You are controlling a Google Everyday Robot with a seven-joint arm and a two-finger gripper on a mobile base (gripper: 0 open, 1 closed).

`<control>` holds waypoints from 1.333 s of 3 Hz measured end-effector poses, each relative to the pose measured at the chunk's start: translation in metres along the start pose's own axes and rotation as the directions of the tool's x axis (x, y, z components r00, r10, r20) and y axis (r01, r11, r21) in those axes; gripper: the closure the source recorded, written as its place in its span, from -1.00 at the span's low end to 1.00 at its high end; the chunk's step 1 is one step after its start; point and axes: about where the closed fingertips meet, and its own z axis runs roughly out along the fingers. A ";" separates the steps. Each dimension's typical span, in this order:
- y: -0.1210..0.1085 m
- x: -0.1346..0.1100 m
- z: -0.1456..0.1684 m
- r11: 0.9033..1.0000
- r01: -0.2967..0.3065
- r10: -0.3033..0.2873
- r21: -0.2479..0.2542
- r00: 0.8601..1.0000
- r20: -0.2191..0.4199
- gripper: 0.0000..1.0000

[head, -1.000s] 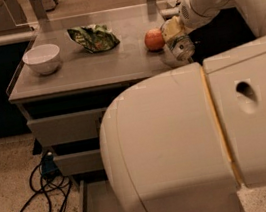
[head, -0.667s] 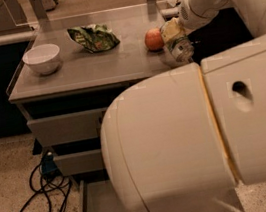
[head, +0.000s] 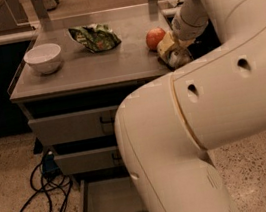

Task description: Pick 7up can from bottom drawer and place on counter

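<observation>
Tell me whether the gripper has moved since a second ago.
Yes. The gripper has dropped slightly against the apple. It was level with the apple and is now lower in the picture, by the right front corner of the counter.

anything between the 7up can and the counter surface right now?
Nothing visible. The 7up can is at the gripper, by the right front corner of the counter. The apple sits just beside it on the counter, not under it.
</observation>
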 end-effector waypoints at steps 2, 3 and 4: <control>0.002 -0.001 0.002 1.000 0.000 0.000 -0.005 1.000 -0.029 0.62; 0.002 -0.001 0.002 1.000 0.000 0.000 -0.005 1.000 -0.029 0.16; 0.002 -0.001 0.002 1.000 0.000 0.000 -0.005 1.000 -0.029 -0.31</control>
